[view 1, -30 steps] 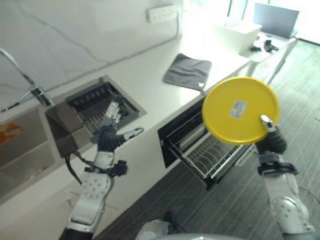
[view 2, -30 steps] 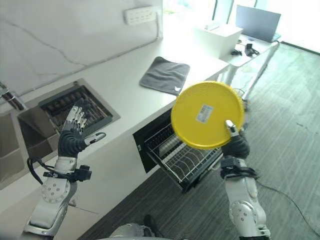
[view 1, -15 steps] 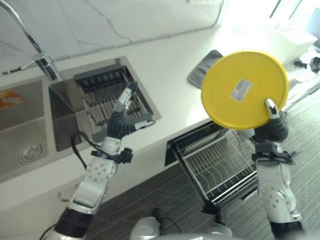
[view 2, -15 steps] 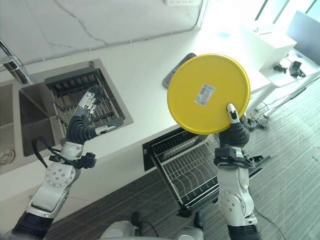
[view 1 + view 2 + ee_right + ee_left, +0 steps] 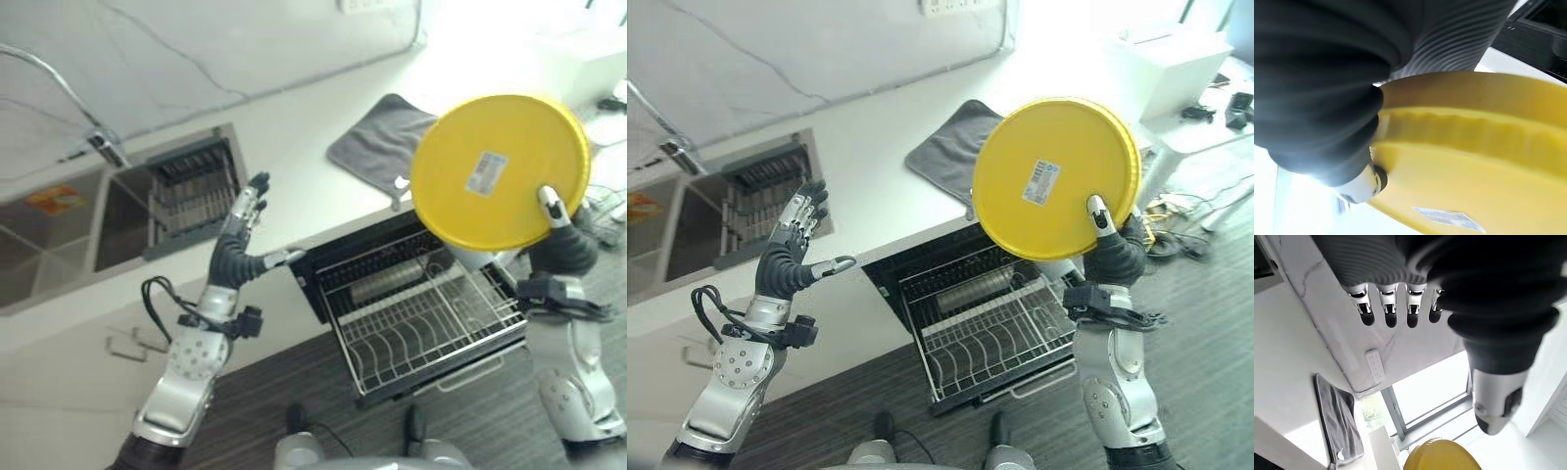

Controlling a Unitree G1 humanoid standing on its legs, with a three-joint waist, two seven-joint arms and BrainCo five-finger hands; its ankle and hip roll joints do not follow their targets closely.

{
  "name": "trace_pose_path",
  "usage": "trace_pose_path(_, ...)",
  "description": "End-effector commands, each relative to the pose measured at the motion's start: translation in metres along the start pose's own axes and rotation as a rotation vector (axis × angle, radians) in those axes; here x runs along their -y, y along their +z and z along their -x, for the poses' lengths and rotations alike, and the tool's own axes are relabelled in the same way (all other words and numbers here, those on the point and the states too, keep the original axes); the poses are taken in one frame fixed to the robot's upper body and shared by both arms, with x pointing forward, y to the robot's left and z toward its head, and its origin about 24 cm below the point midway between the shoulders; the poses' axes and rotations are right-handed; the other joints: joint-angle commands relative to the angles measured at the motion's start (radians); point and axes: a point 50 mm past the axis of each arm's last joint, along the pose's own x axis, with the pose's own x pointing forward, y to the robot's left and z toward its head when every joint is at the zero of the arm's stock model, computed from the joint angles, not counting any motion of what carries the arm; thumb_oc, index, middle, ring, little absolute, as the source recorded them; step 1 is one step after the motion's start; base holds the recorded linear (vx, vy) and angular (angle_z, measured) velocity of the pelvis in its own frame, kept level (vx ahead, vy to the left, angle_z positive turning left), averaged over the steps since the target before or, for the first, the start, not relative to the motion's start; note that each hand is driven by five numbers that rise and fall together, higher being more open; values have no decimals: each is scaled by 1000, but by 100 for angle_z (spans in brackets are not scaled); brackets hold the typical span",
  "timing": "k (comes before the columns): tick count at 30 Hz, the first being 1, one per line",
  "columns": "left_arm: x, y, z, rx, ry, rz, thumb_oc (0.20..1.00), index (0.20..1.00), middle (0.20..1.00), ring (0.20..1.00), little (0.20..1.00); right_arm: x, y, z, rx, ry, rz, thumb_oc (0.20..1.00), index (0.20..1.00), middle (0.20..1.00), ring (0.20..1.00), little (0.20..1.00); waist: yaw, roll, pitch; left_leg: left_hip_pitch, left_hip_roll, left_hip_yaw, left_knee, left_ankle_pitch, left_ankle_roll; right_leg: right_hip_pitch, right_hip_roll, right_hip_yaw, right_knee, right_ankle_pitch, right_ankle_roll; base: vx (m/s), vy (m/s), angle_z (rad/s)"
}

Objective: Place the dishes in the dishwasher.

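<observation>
Left eye view gives you the broad layout first: the white worktop (image 5: pixel 294 137) runs across the scene, with the sink (image 5: pixel 59 235) set into it at the robot's left and a grey cloth (image 5: pixel 377 147) lying flat near the edge; below that edge the dishwasher (image 5: pixel 323 284) stands open, its wire rack (image 5: pixel 431 318) pulled out over the dark floor; the rack looks bare of dishes, apart from a pale cylindrical part near its back that you cannot identify from here. Your task piece, the yellow plate (image 5: pixel 1053 176), is raised on edge above the rack's right side, its labelled underside facing the camera; the right robot hand (image 5: pixel 1112 250) grips it at the lower rim, thumb pressed on the underside and fingers hidden behind, and the right wrist view confirms the rim pinched against the palm. The left robot hand (image 5: pixel 245 240) hovers over the worktop edge beside the dishwasher, fingers straight and spread, holding nothing. You appear to be mid-carry, the plate not yet lowered; the next move likely calls for bringing it down edge-first, lined up with a slot between the rack's tines, before you loosen the grip.
</observation>
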Motion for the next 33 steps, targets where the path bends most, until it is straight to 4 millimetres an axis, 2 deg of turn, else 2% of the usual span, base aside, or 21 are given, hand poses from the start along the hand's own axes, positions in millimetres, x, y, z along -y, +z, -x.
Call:
trace_pose_path(1,-26,21,-6,121,39,-60,1000,1000,1000,1000,1000,-22,37,-7,338,1,73,200,200,200,200,200,-14,-102,-45,57,-42,-31,-97,13,8,67,-52,-5,2,-20,95,53,325,41)
trace_pose_path(3,-25,19,-5,112,45,-80,1000,1000,1000,1000,1000,-18,39,-5,373,-55,168,200,200,200,200,200,-19,-104,-49,65,-52,-27,-103,-5,17,67,-67,-20,5,-3,108,32,350,13)
trace_pose_path(4,-26,18,-5,108,45,-95,1000,1000,1000,1000,1000,-14,39,-2,410,-99,272,200,200,200,200,200,-13,-110,-50,65,-67,-37,-103,-18,27,68,-77,-38,16,6,110,7,305,3)
trace_pose_path(7,-28,10,-2,62,27,-123,1000,1000,1000,1000,1000,-9,41,0,494,-171,485,200,200,200,200,200,-2,-124,-43,57,-89,-51,-103,-33,55,49,-86,-67,127,-4,110,-15,238,8)
trace_pose_path(9,-26,4,1,40,5,-135,1000,1000,1000,1000,1000,-7,42,0,578,-207,614,200,200,200,200,200,7,-129,-35,49,-100,-70,-103,-37,75,16,-83,-50,225,-13,105,-52,117,1)
trace_pose_path(10,-25,2,3,34,-4,-149,1000,1000,1000,1000,1000,-8,44,0,642,-224,688,200,200,200,200,200,9,-132,-31,41,-103,-83,-103,-36,80,3,-80,-26,227,-9,100,-96,-2,-3)
trace_pose_path(11,-25,0,3,30,-13,-170,1000,1000,1000,1000,1000,-10,47,0,772,-237,825,200,200,200,200,200,14,-134,-30,30,-105,-98,-103,-36,79,-2,-82,0,181,-13,94,-105,-70,5)
trace_pose_path(14,-36,-8,9,-3,48,-169,1000,1000,1000,1000,1000,-9,48,3,1031,-254,1026,200,200,200,200,200,32,-134,-37,28,-101,-99,-103,-44,71,12,-103,-17,69,33,113,-48,-146,16)
trace_pose_path(15,-42,-16,16,-56,79,-171,1000,1000,1000,1000,1000,-7,51,2,1145,-255,1120,200,200,200,200,200,45,-142,-46,38,-100,-93,-103,-53,71,29,-104,-37,29,46,119,10,-224,3)
trace_pose_path(18,-49,-36,32,-178,167,-182,1000,1000,1000,1000,1000,0,54,-3,1266,-273,1243,200,200,200,200,200,67,-155,-63,56,-88,-88,-103,-64,64,57,-96,-72,2,44,123,30,-237,9)
trace_pose_path(21,-57,-58,55,-314,253,-179,1000,1000,1000,1000,1000,5,58,-6,1313,-305,1340,200,200,200,200,200,77,-158,-74,69,-76,-85,-103,-67,60,65,-88,-85,2,25,124,35,-139,11)
trace_pose_path(24,-64,-81,84,-442,331,-206,1000,1000,1000,1000,1000,13,53,-3,1314,-309,1423,200,200,200,200,200,72,-151,-89,72,-64,-81,-103,-64,53,71,-73,-78,2,-6,124,25,-58,6)
trace_pose_path(26,-67,-87,92,-484,360,-205,1000,1000,1000,1000,1000,16,49,-1,1298,-284,1438,200,200,200,200,200,70,-147,-94,74,-60,-80,-103,-62,50,73,-71,-78,2,-13,124,11,-6,2)
trace_pose_path(27,-70,-96,105,-536,395,-201,1000,1000,1000,1000,1000,17,42,3,1280,-233,1446,200,200,200,200,200,69,-142,-97,76,-57,-79,-103,-59,47,76,-68,-78,2,-20,124,0,0,0)
trace_pose_path(28,-69,-97,107,-539,398,-200,1000,1000,1000,1000,1000,17,42,3,1280,-227,1446,200,200,200,200,200,68,-142,-98,76,-57,-79,-103,-59,47,76,-68,-78,2,-21,124,0,0,0)
trace_pose_path(29,-72,-109,129,-611,453,-207,1000,1000,1000,1000,1000,16,31,11,1247,-105,1458,200,200,200,200,200,64,-137,-106,76,-57,-87,-103,-57,42,79,-65,-75,2,-30,122,0,0,0)
trace_pose_path(31,-74,-114,139,-640,469,-219,1000,1000,1000,1000,1000,16,23,15,1219,-22,1469,200,200,200,200,200,61,-137,-108,76,-57,-92,-103,-57,39,79,-63,-73,2,-34,120,0,0,0)
trace_pose_path(32,-74,-119,150,-680,475,-228,1000,1000,1000,1000,1000,19,12,23,1175,86,1478,200,200,200,200,200,58,-139,-109,77,-57,-95,-103,-56,36,81,-62,-74,2,-36,121,-9,-7,5)
trace_pose_path(33,-74,-120,151,-683,477,-227,1000,1000,1000,1000,1000,20,11,23,1172,92,1477,200,200,200,200,200,58,-139,-110,76,-57,-95,-103,-56,36,81,-62,-74,2,-37,121,-19,-12,9)
